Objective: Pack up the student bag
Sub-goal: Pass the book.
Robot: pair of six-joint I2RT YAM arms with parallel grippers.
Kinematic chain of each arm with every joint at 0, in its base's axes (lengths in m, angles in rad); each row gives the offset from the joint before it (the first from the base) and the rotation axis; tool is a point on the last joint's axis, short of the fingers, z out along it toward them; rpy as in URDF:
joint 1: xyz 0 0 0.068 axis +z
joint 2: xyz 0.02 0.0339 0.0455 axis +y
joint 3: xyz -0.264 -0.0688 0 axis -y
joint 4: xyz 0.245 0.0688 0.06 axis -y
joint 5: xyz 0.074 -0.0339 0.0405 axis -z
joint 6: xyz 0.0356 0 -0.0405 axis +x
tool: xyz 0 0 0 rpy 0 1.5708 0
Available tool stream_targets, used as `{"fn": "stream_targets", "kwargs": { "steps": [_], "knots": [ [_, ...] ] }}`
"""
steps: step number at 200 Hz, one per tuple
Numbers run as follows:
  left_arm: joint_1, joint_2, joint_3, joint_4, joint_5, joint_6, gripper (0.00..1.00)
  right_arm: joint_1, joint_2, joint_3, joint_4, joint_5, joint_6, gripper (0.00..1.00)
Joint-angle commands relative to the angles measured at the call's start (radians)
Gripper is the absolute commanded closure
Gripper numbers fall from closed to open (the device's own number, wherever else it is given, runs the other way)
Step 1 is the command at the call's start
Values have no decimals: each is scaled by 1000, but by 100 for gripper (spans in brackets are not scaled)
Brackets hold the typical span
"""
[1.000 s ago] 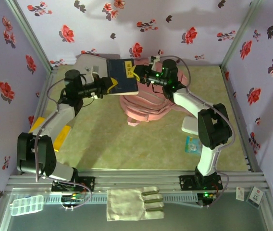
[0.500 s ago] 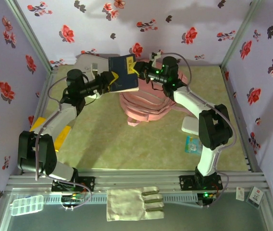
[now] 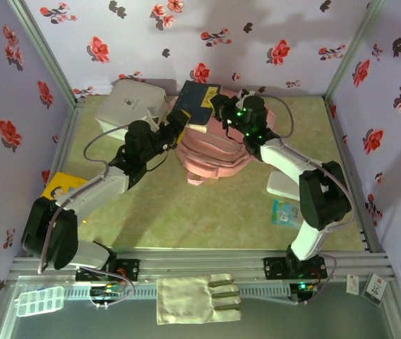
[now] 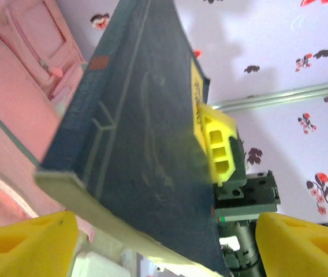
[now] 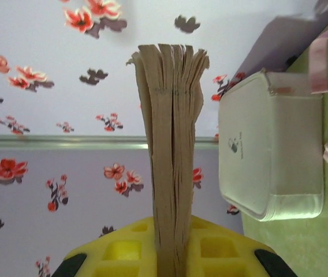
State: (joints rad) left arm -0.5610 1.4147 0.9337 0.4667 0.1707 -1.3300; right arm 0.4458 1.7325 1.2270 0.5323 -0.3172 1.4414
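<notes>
The pink student bag (image 3: pixel 211 157) lies in the middle of the table, and its zipped pockets (image 4: pixel 19 52) show in the left wrist view. Above its far end hangs a dark blue book (image 3: pixel 199 103) (image 4: pixel 135 150). My right gripper (image 3: pixel 217 108) (image 5: pixel 172 248) is shut on the book, whose page edges (image 5: pixel 172 127) stand upright between the yellow fingers (image 5: pixel 123 254). My left gripper (image 3: pixel 175 120) (image 4: pixel 164 245) is open at the book's lower corner, its yellow fingers (image 4: pixel 25 242) wide apart.
A white rounded-square box (image 3: pixel 131 104) (image 5: pixel 271 150) stands at the back left, close to the book. A yellow book (image 3: pixel 63 185) lies at the left edge. A white pad (image 3: pixel 282 185) and a teal card (image 3: pixel 284 212) lie at the right.
The book has swung right and back, from left of the bag to over its far end. The left arm has stretched right after it, and its jaws, then on the book, now stand apart.
</notes>
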Motion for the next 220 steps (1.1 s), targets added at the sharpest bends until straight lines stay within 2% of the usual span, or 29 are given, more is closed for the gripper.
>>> {"fn": "stream_targets", "kwargs": {
  "steps": [1,45,60,108,147,153,159,184,199,220],
  "knots": [
    [-28,38,30,99,-144,-23,22,1,-69,-12,35,91,26,92],
    [-54,121,57,204,-205,-54,26,2,-83,-33,26,103,54,92],
    [-56,142,73,214,-212,-58,32,4,-82,-35,28,100,65,92],
    [-56,170,77,257,-231,-94,59,7,-83,-37,11,94,61,92],
    [-53,167,71,249,-234,-106,95,7,-84,-48,-20,99,36,91],
    [-52,167,65,248,-235,-111,100,7,-90,-50,-44,101,18,88],
    [-48,163,58,249,-235,-110,100,5,-98,-52,-76,104,-9,83],
    [-14,131,11,241,-215,-104,100,1,-157,-82,-247,157,-190,43],
    [17,90,-27,209,-195,-83,100,-8,-190,-85,-383,186,-330,32],
    [70,14,-73,102,-159,-31,100,-15,-225,-73,-548,213,-563,24]
  ]
}}
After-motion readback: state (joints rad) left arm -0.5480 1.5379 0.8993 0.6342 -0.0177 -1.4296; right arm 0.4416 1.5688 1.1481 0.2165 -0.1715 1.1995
